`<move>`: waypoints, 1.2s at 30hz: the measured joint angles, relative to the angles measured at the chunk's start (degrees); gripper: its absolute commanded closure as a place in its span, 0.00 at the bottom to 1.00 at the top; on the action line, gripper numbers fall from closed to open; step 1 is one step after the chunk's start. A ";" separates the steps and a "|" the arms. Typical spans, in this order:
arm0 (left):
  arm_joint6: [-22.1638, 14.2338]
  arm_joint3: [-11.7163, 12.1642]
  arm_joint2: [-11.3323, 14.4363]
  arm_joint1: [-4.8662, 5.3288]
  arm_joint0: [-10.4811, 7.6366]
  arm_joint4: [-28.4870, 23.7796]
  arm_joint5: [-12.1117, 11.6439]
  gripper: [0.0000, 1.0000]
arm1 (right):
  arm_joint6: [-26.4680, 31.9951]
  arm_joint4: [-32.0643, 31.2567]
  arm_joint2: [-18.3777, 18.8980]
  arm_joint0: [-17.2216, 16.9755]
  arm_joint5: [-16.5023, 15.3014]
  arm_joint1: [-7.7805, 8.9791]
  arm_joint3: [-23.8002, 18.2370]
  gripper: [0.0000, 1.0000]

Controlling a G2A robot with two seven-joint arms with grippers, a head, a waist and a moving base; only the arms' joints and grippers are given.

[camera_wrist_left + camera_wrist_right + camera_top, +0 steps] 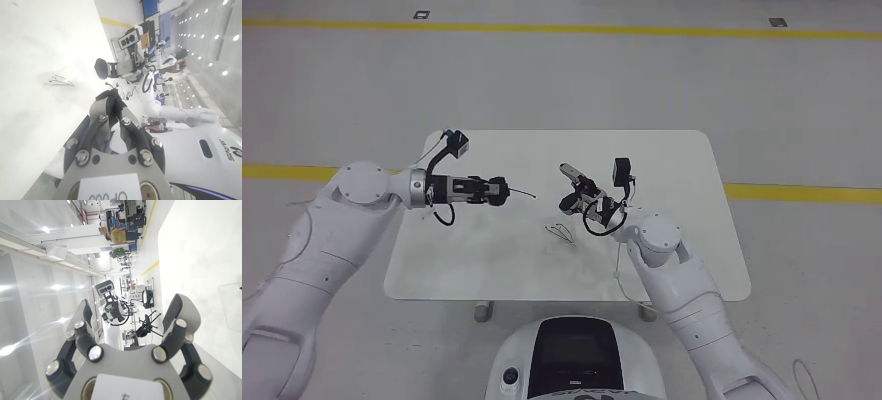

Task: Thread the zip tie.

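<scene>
Black zip tie (522, 192) sits pinched in the left gripper (500, 190), free end pointing to 3 o'clock toward the right gripper (570, 188), whose jaws are spread and empty. Threading looks not yet begun. Spare ties (560, 232) lie at 6 o'clock.

We see a white worktop (682, 200) on pale grey floor (542, 90) with yellow stripes (542, 28). Black zip tie (523, 191); loose ties (560, 232) dark too (exact shade hard to tell). On the left pincer (111, 94) we read grey metal, black links, black wrap at the tips. Same grey metal and black links on the right pincer (132, 308), plus black ribbed pads (170, 313).
</scene>
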 measured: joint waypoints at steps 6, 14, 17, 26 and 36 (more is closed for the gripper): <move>-9.76 5.52 -3.26 -1.06 2.17 -9.78 0.00 1.00 | 0.00 0.00 0.00 0.00 0.00 0.00 0.00 0.00; -9.80 11.34 -0.41 -3.55 2.03 -15.03 0.00 1.00 | 0.00 0.00 0.00 0.00 0.00 0.00 0.00 0.00; -9.81 11.90 0.38 -3.90 1.42 -16.09 0.00 1.00 | 0.00 0.00 0.00 0.00 0.00 0.00 0.00 0.00; -7.15 12.32 0.10 -3.87 1.95 -14.58 0.04 1.00 | 1.23 0.94 0.09 -0.19 -1.04 0.12 0.35 0.00; -9.81 13.12 3.78 -4.14 2.94 -21.92 0.00 1.00 | 18.60 2.70 -0.78 3.87 -8.93 1.15 8.31 0.00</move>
